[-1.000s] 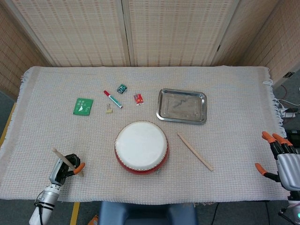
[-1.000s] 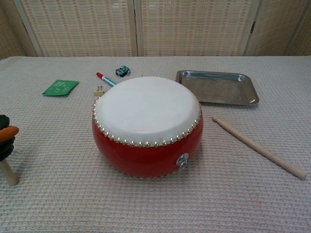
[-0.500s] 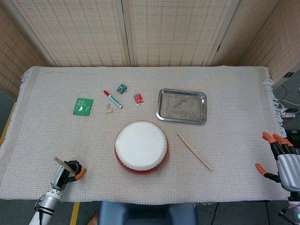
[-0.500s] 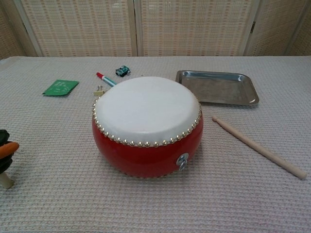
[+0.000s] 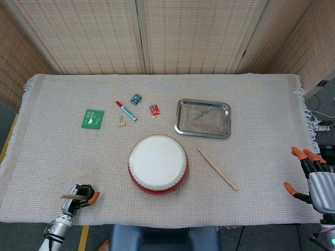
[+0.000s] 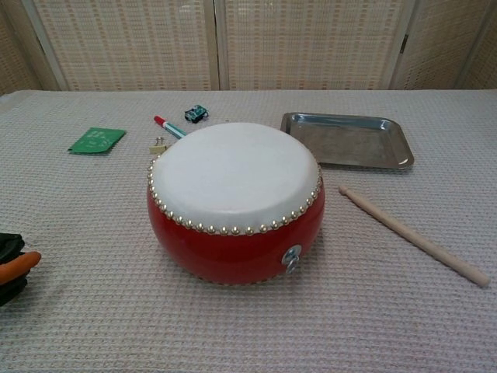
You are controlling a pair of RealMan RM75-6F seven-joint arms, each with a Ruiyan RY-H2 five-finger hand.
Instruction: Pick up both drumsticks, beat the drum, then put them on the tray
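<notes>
1. I see the drum [image 5: 157, 163] standing near the front middle of the table, red shell, white skin facing up.
2. One drumstick [image 5: 217, 168] lies flat on the cloth just to the right of the drum, apart from it, slanting from near the tray's front edge toward the front right.
3. The other drumstick [image 5: 71, 196] is in my left hand [image 5: 79, 194] at the front left edge of the table; the fingers are curled around it, and a short length pokes out to the left. In the chest view only the dark fingers and an orange tip show at the left border, and the stick is hidden there.
4. The metal tray [image 5: 203, 118] sits behind and to the right of the drum, well apart from both hands.
5. My right hand [image 5: 310, 175] hovers off the right edge of the table, fingers spread, holding nothing.
6. Behind the drum to the left lie a green card [image 5: 92, 118], a red-capped marker [image 5: 125, 111], and a few small bits I cannot identify.
</notes>
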